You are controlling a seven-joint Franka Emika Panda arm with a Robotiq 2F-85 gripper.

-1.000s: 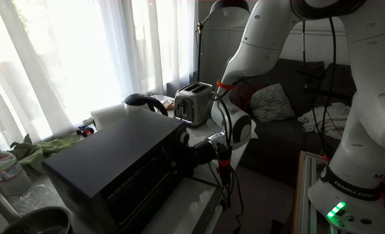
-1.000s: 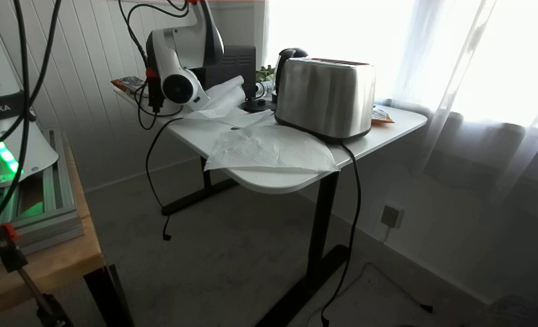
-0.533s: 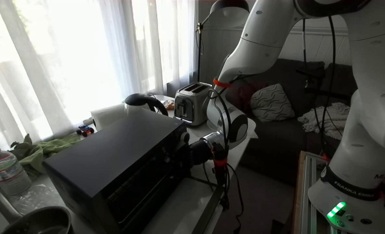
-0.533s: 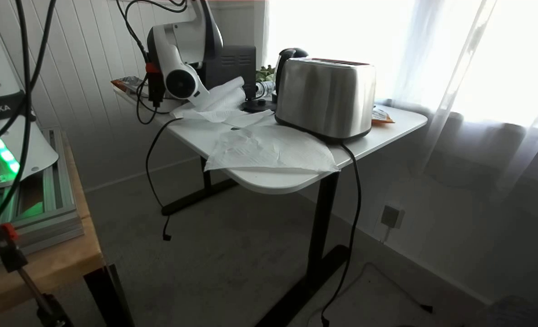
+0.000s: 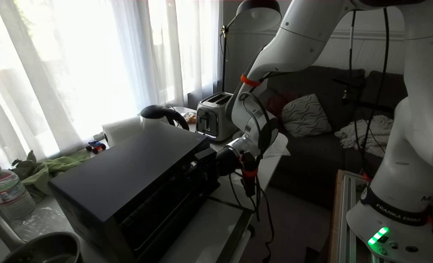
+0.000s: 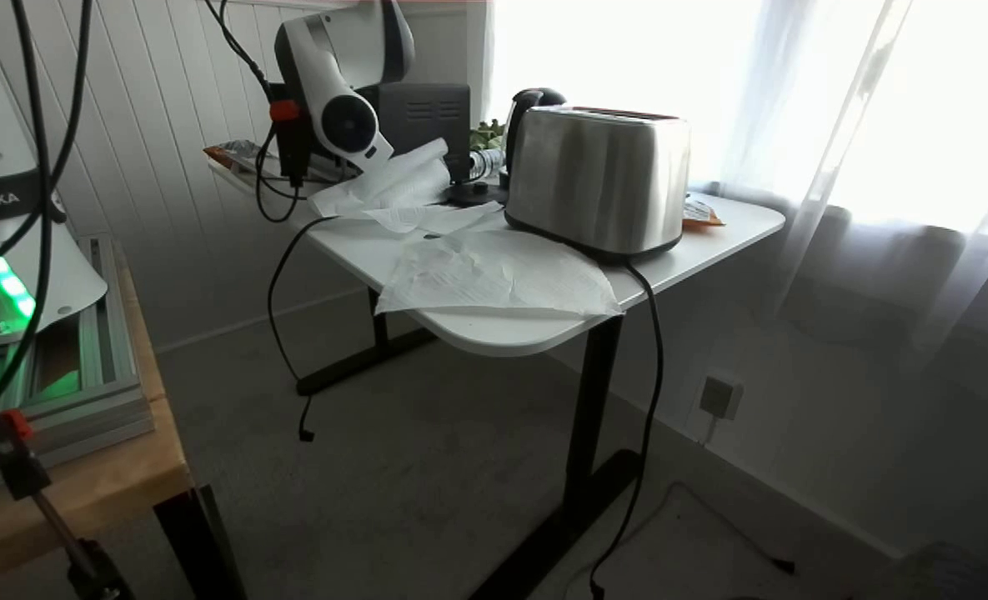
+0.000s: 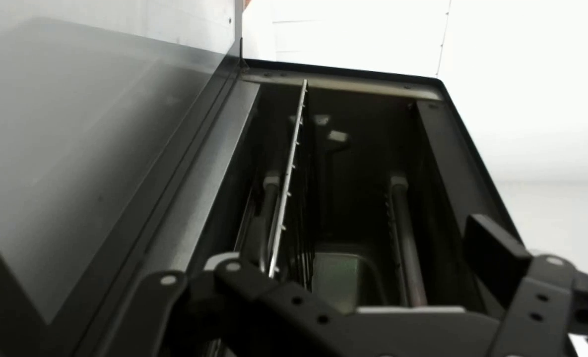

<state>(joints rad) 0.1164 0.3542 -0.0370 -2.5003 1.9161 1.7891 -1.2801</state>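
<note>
Broadly, the white table point(image 6: 506, 335) carries most of what is here, and the biggest thing on it is a dark toaster oven point(image 5: 132, 164), its glass door point(image 7: 105, 119) folded down. A two-slot toaster point(image 6: 598, 183) stands apart from it. At the oven's mouth, toward the toaster end, hangs the gripper point(image 7: 358, 263), its jaws spread wide with nothing visible gripped between them. In the wrist view one finger point(image 7: 492, 253) overlaps the oven's rim, the opposite one the wire rack point(image 7: 288, 183) (whether either touches, I cannot tell).

That rim looks like the first hazard: a small sideways drift or roll of the wrist could drive a finger into it and shove the oven. The rack could snag a fingertip and get dragged out. Weight on the open door — from the wrist sinking too low — might strain the hinge or tip the oven forward. The black cable loop point(image 6: 273, 219) under the wrist could hook the door's corner. Inside, a thin heating rod point(image 7: 409, 238) could bend if struck.
</note>
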